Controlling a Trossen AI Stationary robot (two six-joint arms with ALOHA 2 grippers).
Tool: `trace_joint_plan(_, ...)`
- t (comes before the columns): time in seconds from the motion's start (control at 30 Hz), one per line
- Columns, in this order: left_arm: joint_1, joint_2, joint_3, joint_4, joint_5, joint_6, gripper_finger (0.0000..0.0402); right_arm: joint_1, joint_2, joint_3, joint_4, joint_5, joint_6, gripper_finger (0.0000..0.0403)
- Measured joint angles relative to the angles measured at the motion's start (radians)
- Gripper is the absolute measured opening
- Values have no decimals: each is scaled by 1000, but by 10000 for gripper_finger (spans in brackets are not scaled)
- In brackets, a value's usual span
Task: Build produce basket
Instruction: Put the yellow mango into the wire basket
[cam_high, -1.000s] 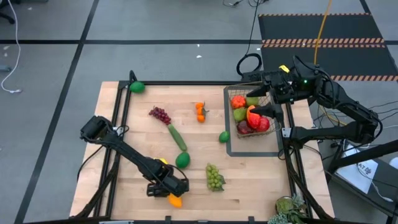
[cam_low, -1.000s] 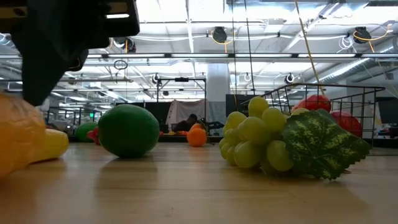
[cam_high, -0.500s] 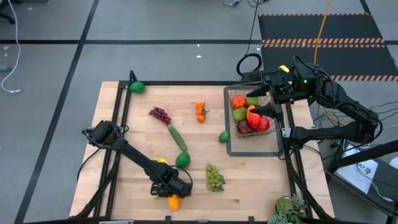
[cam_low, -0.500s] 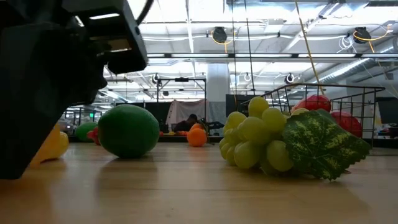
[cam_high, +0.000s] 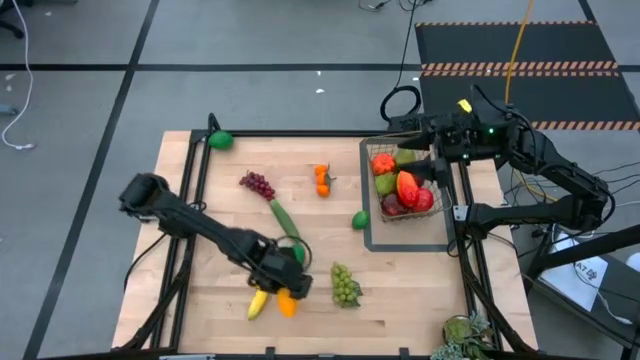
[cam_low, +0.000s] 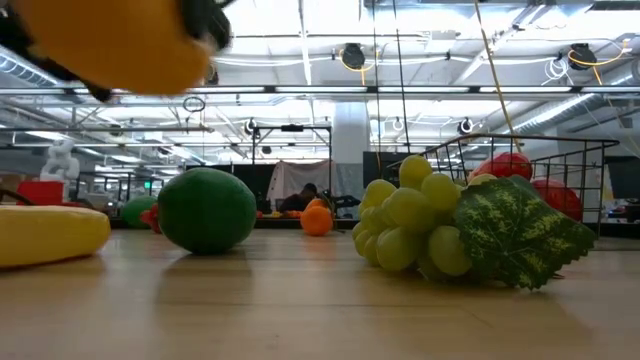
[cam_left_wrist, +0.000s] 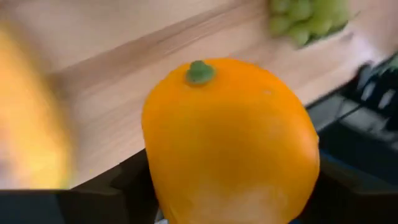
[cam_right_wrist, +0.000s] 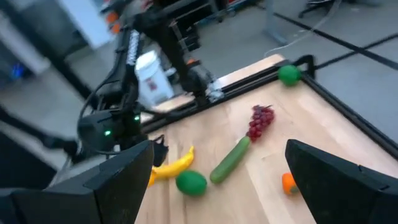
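while left fingers (cam_left_wrist: 134, 186) clamp orange mango (cam_left_wrist: 230, 140) stem-end up, right fingers (cam_right_wrist: 143, 165) gape wide over basket (cam_high: 405, 190)

Pale wooden table (cam_high: 420, 285), thin dark wire basket (cam_high: 437, 196), smooth matt orange fruit (cam_left_wrist: 230, 143)

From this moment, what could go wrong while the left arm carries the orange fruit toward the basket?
1. The left gripper holds the orange fruit lifted off the table; the smooth, round fruit may slip out on the way.
2. The wire basket already looks full of produce, so another piece could roll off the pile.
3. The right gripper, open, sits at the basket, so the arms might collide there.
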Motion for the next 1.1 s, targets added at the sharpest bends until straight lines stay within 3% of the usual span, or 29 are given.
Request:
trace_joint_plan(0.2, 50, -231, 0, -140, -34, 241, 245, 14, 16, 0, 45, 77, 227, 357)
trace_joint_plan(0.3, 90, -339, -1, -183, -85, 356, 250, 52, 47, 0, 69, 87, 369, 357)
trace_joint_plan(0.47, 167, -516, 0, -196, -160, 523, 276, 196, 128, 0, 222, 213, 550, 357)
trace_joint_plan(0.8, 301, -737, 0, -165, -248, 752, 281, 463, 354, 0, 716, 527, 517, 357)
trace_joint_plan(1.1, 343, -781, 0, 93, -304, 895, 282, 584, 503, 0, 988, 725, 428, 357)
